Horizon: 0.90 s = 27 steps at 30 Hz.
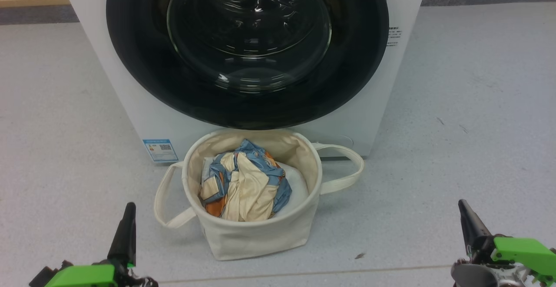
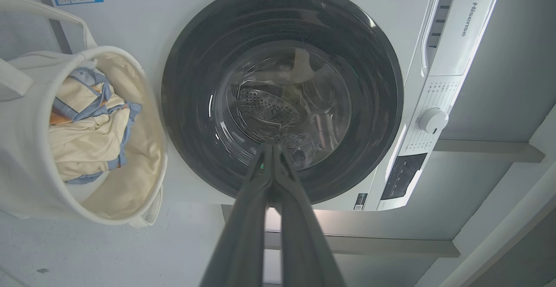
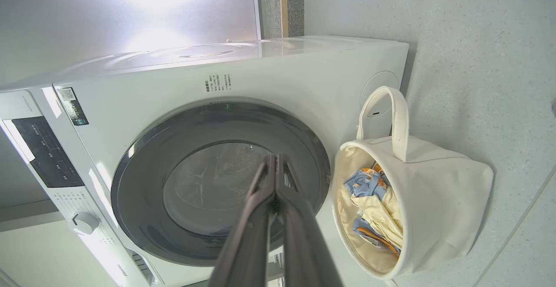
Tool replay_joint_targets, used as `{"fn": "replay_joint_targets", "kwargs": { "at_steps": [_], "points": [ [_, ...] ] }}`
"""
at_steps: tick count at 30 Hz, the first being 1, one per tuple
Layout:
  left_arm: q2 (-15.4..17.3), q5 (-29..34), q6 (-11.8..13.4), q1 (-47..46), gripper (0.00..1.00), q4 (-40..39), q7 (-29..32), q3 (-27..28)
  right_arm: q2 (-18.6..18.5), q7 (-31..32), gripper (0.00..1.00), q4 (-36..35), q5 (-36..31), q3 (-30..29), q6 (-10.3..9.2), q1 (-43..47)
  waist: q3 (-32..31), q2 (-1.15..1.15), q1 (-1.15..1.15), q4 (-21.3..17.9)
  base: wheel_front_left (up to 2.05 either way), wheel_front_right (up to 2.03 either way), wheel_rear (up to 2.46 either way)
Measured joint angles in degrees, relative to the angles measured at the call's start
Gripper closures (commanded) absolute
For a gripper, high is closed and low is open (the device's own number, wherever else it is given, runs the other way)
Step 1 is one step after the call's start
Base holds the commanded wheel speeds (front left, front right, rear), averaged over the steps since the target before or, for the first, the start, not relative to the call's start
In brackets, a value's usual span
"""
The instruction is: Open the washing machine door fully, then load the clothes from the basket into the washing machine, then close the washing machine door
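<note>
The washer point(image 1: 404, 9) is standing on the floor with its door point(image 1: 247, 109) sitting shut. The basket point(image 1: 256, 235) is resting just in front, below the door, holding the clothes point(image 1: 245, 183). The left gripper point(image 1: 129, 209) and right gripper point(image 1: 461, 205) are hovering either side of the basket, fingers pressed together, gripping nothing.

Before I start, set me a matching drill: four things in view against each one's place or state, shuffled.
1 washing machine door
2 basket
3 clothes
4 left end effector

A shut, empty
B closed on the washing machine
C heaped in the basket
D on the floor before the washing machine

Pairs: 1-B, 2-D, 3-C, 4-A
</note>
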Motion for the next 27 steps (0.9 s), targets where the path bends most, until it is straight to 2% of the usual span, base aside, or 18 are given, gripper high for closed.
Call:
{"fn": "replay_joint_targets", "kwargs": {
  "at_steps": [27],
  "points": [
    [-0.1, 0.5, 0.0, 0.0, 1.0, 0.0, 0.1, 0.3, 0.0, 0.0, 1.0, 0.0, -0.1, -0.2, 0.0, 0.0, 0.0, 0.0, 0.0, 0.0, 0.0, 0.0, 0.0]
  ]
}}
